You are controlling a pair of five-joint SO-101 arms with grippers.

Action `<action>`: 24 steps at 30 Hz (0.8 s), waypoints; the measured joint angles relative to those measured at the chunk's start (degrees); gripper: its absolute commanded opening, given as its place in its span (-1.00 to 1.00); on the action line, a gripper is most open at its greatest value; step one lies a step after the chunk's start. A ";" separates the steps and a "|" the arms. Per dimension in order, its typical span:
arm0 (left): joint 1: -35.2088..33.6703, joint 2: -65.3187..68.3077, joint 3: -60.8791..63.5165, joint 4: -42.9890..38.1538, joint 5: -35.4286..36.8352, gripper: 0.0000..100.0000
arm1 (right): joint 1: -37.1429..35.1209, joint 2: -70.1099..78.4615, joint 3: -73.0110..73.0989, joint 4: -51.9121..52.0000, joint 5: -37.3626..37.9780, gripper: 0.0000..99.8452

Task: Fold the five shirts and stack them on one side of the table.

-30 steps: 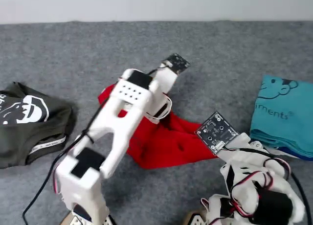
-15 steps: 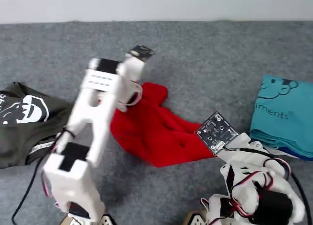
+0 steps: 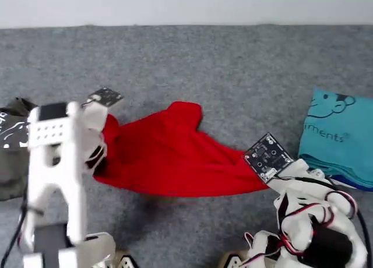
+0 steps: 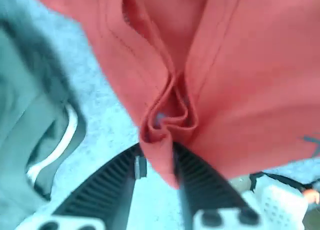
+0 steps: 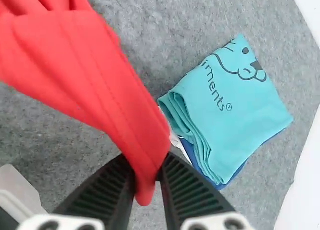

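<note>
A red shirt (image 3: 175, 154) hangs stretched between both arms above the grey table. My left gripper (image 4: 156, 162) is shut on one bunched edge of the red shirt (image 4: 210, 80), at the left in the high view. My right gripper (image 5: 146, 176) is shut on the opposite end of the red shirt (image 5: 75, 75), at the right in the high view. A dark olive shirt (image 3: 11, 157) with a white print lies crumpled at the far left, also seen as grey-green cloth (image 4: 30, 120). A folded turquoise shirt (image 3: 339, 134) lies on a blue one at the right, and appears again (image 5: 235, 100) beside my right gripper.
The table (image 3: 233, 64) is covered in grey carpet, bare across the back half. A white wall runs along the far edge. The turquoise stack (image 5: 235, 100) sits close to the right edge of the table.
My left arm has swung leftwards with its end of the red shirt, pulling the cloth out from a crumpled heap into a long stretched band. The right gripper kept almost still.
</note>
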 measured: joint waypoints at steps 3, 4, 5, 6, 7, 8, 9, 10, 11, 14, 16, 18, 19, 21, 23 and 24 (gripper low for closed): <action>0.09 -9.05 0.70 0.44 -0.09 -0.56 | 0.00 0.00 0.00 0.00 0.35 -0.98; 0.26 -11.96 0.70 0.70 -0.09 -0.56 | 0.00 0.00 0.00 0.00 0.35 -0.98; 0.88 -14.42 0.70 0.97 -0.09 -0.55 | 0.00 0.00 0.00 0.00 0.35 -0.98; 1.58 -16.62 0.70 0.97 -0.18 -0.55 | 0.00 0.00 0.00 0.00 0.35 -0.98; 2.46 -18.29 0.70 0.97 -0.26 -0.55 | 0.00 0.00 0.00 0.00 0.35 -0.98; 3.34 -19.43 0.70 1.05 0.53 -0.55 | 0.00 0.00 0.00 0.00 0.35 -0.98; 4.31 -20.04 0.70 1.05 1.58 -0.55 | 0.00 0.00 0.00 0.00 0.35 -0.98; 5.10 -20.31 0.70 1.05 2.73 -0.55 | 0.00 0.00 0.00 0.00 0.35 -0.98; 6.15 -20.48 0.70 1.05 3.60 -0.55 | 0.00 0.00 0.00 0.00 0.35 -0.98; 9.93 -20.31 1.14 -0.53 7.03 -0.55 | 0.00 0.00 0.00 0.00 0.35 -0.98; 12.66 -18.20 1.14 -2.90 9.41 -0.56 | 0.00 0.00 0.00 0.00 0.35 -0.98; 15.56 -14.33 1.14 -5.63 11.34 -0.56 | 0.00 0.00 0.00 0.00 0.35 -0.98; 17.14 -11.96 1.14 -7.21 12.13 -0.56 | 0.00 0.00 0.00 0.00 0.35 -0.98; 20.04 -6.59 1.14 -10.20 13.36 -0.56 | 0.00 0.00 0.00 0.00 0.35 -0.98; 22.59 -0.79 0.88 -12.04 14.42 -0.56 | 0.00 0.00 0.00 0.00 0.35 -0.98; 23.82 2.11 -0.18 -12.57 15.03 -0.56 | 0.00 0.00 0.00 0.00 0.35 -0.98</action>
